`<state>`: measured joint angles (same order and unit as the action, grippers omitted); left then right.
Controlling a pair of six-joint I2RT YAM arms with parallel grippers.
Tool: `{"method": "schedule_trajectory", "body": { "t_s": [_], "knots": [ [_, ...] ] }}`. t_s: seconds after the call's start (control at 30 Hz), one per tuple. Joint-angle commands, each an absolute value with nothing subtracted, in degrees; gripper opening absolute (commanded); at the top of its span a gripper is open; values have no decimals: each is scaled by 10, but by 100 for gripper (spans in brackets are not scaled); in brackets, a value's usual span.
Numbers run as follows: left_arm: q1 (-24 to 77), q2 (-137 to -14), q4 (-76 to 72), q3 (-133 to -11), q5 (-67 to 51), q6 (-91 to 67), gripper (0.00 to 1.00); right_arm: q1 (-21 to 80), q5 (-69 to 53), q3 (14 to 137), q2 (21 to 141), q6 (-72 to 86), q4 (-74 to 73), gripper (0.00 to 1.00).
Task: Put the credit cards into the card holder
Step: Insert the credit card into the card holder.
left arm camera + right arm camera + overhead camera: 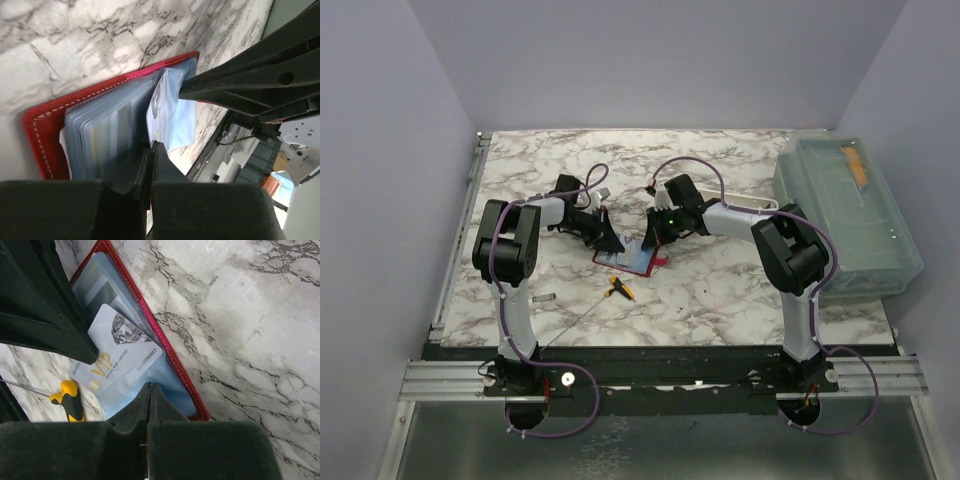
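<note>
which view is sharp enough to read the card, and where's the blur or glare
Right wrist: sharpest, the VIP print on the credit card reads clearly; a pale bright patch on the table. Left wrist: card holder fairly sharp, far background blurred, the left hand a dark mass. Top external: evenly lit, soft shadows, everything too small for text.

Lab test cell: plain walls (pixel 380 150), marble-print table (pixel 720 290), aluminium mounting rail (pixel 440 380).

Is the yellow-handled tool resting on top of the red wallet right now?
No, the yellow-handled tool lies on the marble table, just in front of the red wallet and clear of it.
</note>
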<state>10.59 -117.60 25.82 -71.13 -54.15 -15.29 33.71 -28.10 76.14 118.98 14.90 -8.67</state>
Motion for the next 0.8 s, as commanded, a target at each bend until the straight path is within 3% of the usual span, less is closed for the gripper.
{"method": "schedule_trajectory", "body": {
  "t_s": [0.0, 0.27, 0.6, 0.77],
  "knots": [
    [137, -1200, 233, -665, -602, -167, 0, 339, -227, 745, 1244, 122, -116, 0],
    [138, -1188, 237, -654, -558, -168, 0, 340, -122, 775, 1204, 155, -211, 6],
    [142, -1190, 250, -661, -527, -165, 0, 339, -160, 711, 1108, 210, -214, 35],
    [144, -1182, 256, -658, -524, -160, 0, 339, -177, 689, 1090, 243, -203, 33]
  ]
}}
